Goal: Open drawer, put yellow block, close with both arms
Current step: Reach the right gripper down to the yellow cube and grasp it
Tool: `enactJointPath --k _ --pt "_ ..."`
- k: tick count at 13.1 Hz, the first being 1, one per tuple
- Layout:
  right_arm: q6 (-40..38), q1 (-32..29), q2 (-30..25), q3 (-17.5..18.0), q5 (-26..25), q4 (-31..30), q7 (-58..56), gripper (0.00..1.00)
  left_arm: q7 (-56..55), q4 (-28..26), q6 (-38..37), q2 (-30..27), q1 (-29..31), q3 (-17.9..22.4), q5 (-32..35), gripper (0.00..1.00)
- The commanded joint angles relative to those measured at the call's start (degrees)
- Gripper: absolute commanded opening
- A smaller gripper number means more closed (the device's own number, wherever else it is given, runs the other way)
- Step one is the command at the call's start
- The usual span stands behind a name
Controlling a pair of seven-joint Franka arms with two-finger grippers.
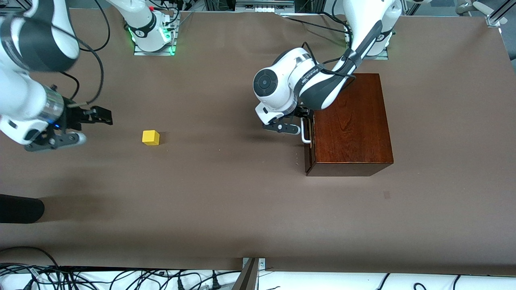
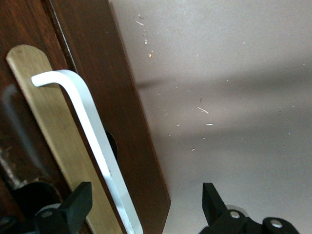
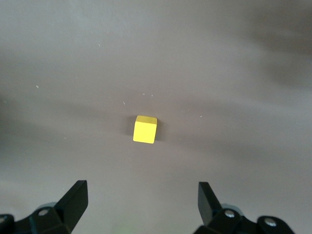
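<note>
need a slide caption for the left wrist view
Left gripper open around the white handle of the closed drawer.

arms [image 1: 282, 86]: white shells | dark grey joints | black cables, black fingers [image 3: 73, 200]

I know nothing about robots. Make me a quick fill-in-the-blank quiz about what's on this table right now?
1. The left gripper has its open fingers on either side of the drawer's white ____.
2. The yellow block rests on the ____, not in any gripper.
3. The right gripper is up in the air with its fingers ____.
4. The drawer in the wooden box is ____.

Missing words: handle; table; open; closed
</note>
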Motion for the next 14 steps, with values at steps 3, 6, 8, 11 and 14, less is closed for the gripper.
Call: enactJointPath --k 3,6,8,11,14 --pt "12.2 -0.2 4.5 0.2 1.7 -7.4 -1.0 1.00 -2.7 -0.1 1.7 1.0 -1.1 0.0 1.7 1.00" --pt "20.3 0.5 7.0 0.5 1.8 -12.9 0.5 1.00 -2.9 0.0 1.8 2.2 -1.6 0.1 1.7 1.00" --pt "23.2 0.7 7.7 0.6 4.9 -16.3 1.3 1.00 -3.2 0.3 2.1 2.4 -1.6 0.0 1.7 1.00" --pt "31.5 0.8 6.2 1.5 5.0 -23.9 1.4 1.00 -5.9 0.7 4.3 2.4 -2.6 -0.1 1.1 1.00" --pt "38.4 0.8 5.3 1.7 5.0 -30.4 1.4 1.00 -7.7 0.8 9.1 3.6 -2.9 -0.2 -0.8 1.00"
